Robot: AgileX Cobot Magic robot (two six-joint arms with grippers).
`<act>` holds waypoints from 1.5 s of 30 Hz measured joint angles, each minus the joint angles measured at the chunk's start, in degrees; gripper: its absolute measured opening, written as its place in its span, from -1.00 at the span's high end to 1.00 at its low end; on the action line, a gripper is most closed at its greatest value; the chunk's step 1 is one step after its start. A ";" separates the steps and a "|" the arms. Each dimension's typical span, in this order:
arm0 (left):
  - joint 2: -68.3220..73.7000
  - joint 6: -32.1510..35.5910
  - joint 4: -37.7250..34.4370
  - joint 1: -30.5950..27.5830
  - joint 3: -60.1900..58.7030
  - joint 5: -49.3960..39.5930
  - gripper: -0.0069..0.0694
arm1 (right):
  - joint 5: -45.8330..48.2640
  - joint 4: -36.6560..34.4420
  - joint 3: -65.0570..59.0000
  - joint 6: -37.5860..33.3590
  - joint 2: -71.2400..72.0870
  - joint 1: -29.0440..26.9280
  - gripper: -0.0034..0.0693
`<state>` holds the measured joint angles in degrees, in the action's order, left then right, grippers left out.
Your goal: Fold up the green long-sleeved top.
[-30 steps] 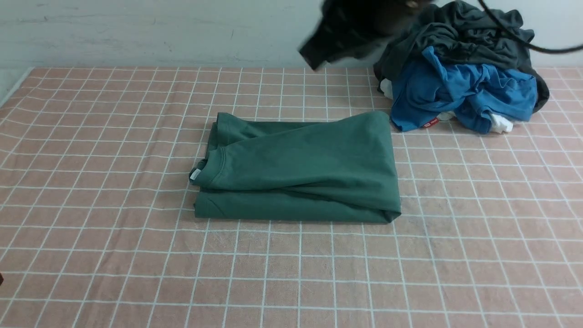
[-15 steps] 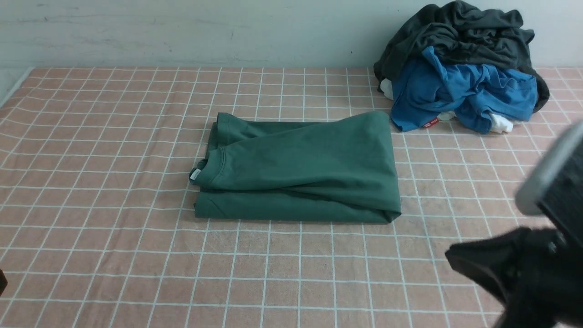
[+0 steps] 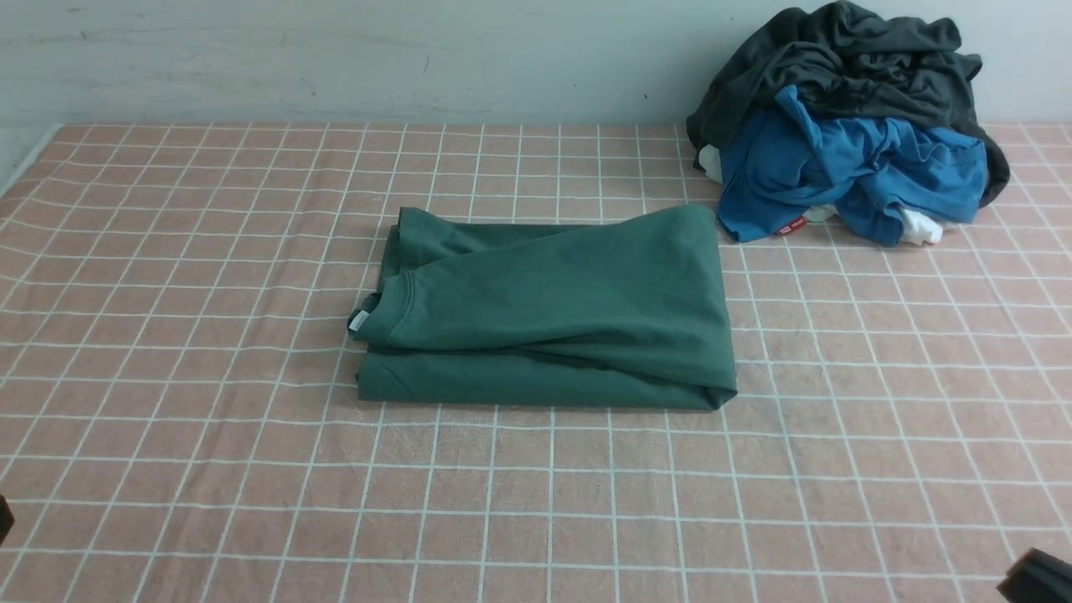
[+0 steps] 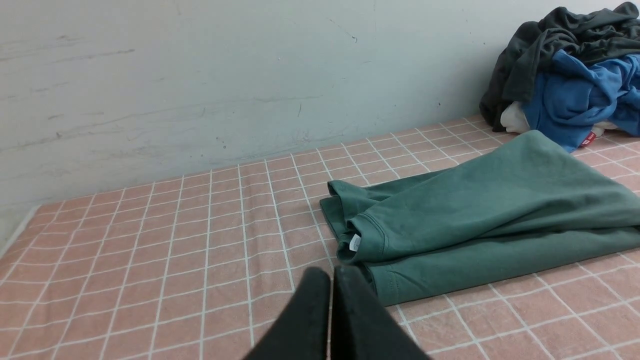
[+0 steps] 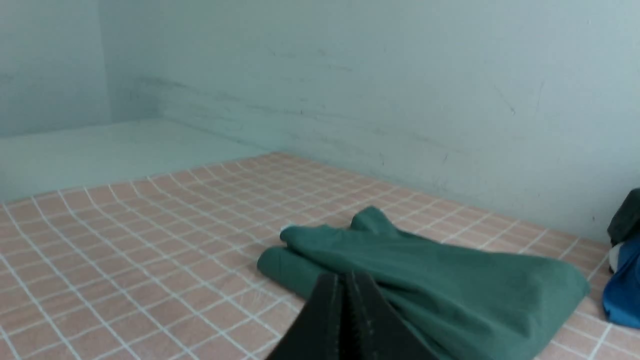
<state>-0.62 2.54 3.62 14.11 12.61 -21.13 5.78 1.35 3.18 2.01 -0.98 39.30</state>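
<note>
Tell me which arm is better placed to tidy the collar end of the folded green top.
Left, probably. The green long-sleeved top lies folded with its collar on the robot's left side, and the shut left gripper is held high above the table. The shut right gripper faces the far end.

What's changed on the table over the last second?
The right arm swept from over the clothes pile at the far right back toward the robot; only its tip now shows at the front view's lower right corner. Nothing was taken hold of or let go. The folded green top and the pile stayed put.
</note>
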 joint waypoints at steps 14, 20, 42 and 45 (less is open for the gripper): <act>0.00 0.00 0.00 0.00 0.00 -0.01 0.83 | 0.48 -1.35 -4.81 -4.28 1.60 -22.58 0.94; 0.00 0.00 0.00 0.00 0.00 -0.01 0.83 | 6.13 -1.35 -4.81 -4.31 1.60 -36.56 0.94; 0.00 0.00 0.00 0.00 0.00 -0.01 0.83 | 14.43 -2.81 -4.58 -4.39 1.60 -42.87 0.94; 0.00 0.00 0.00 0.00 0.00 -0.01 0.83 | 14.43 -2.81 -4.58 -4.39 1.60 -42.87 0.94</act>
<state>-0.62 2.54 3.62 14.11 12.61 -21.13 20.21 -1.45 -1.40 -2.38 0.62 -3.57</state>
